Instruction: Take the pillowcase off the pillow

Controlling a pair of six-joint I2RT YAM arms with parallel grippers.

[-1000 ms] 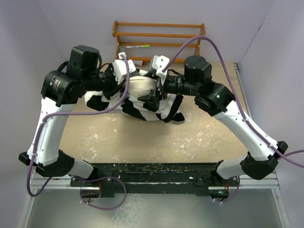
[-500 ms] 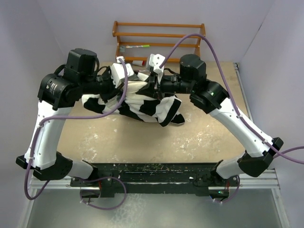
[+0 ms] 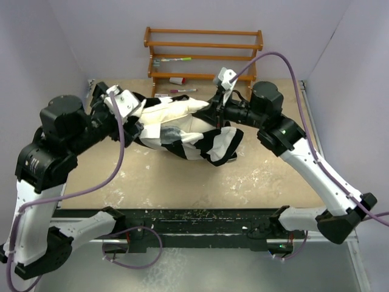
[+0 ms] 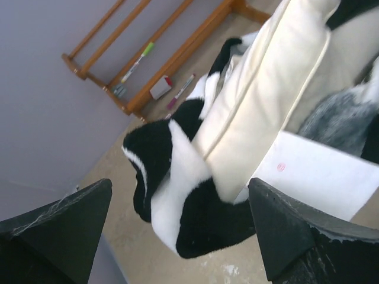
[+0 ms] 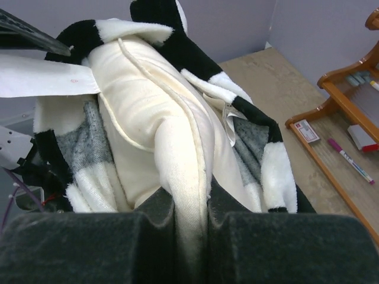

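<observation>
The pillowcase (image 3: 209,143) hangs bunched around the pillow (image 3: 182,111) mid-table, mostly at the pillow's 6 o'clock. At 3 o'clock the right gripper (image 5: 190,222) pinches the pillow's cream seam edge. At 9 o'clock the left gripper (image 4: 180,189) has its fingers spread wide, with striped fabric between them. A wooden rack (image 3: 203,45) stands at 12 o'clock.

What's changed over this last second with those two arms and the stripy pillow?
The arms swung apart. The left pincer went out to the left and is now open, with fabric between its fingers. The right pincer, shut on the cream edge of the pillow, drew back a little to the right, baring more of it from the pillowcase. The wooden rack did not move.
</observation>
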